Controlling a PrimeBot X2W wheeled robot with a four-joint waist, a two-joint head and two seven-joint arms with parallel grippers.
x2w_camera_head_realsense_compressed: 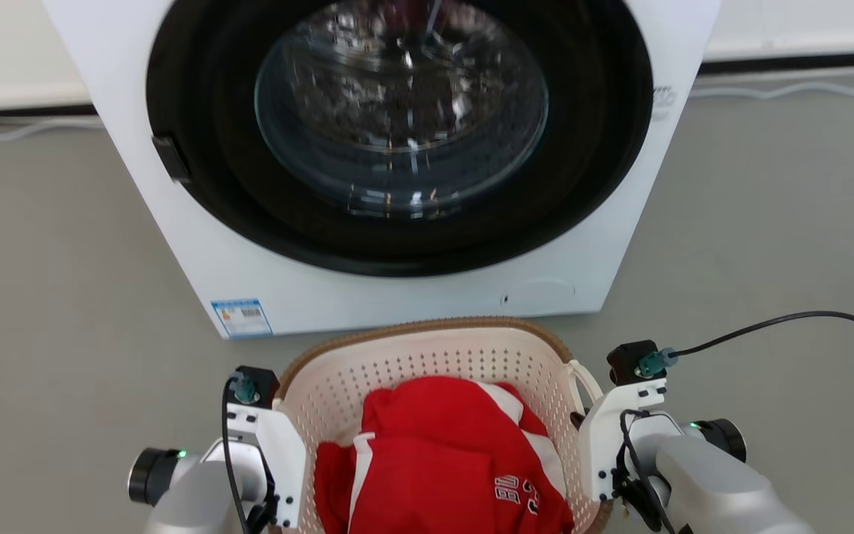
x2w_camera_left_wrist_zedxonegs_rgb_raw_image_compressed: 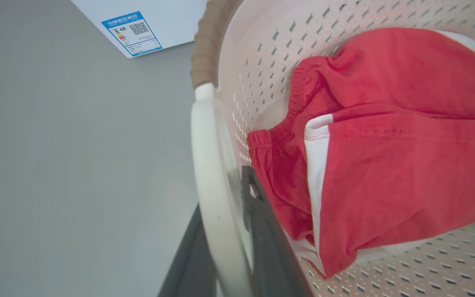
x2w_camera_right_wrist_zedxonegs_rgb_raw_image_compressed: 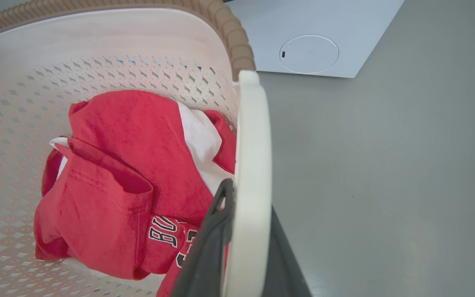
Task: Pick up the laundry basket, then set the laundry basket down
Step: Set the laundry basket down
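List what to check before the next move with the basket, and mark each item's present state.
1. Left gripper astride the left handle, one finger each side: ok.
2. Right gripper astride the right handle, one finger each side: ok.
3. Jaws pressed firmly on both handles: cannot tell.
4. Red clothes wholly inside the basket, nothing over the rim: ok.
5. Basket resting on the floor or lifted off it: cannot tell, its underside is hidden.
6. Room between basket and washer: cannot tell; in the head view the rim lies close below the washer's front.
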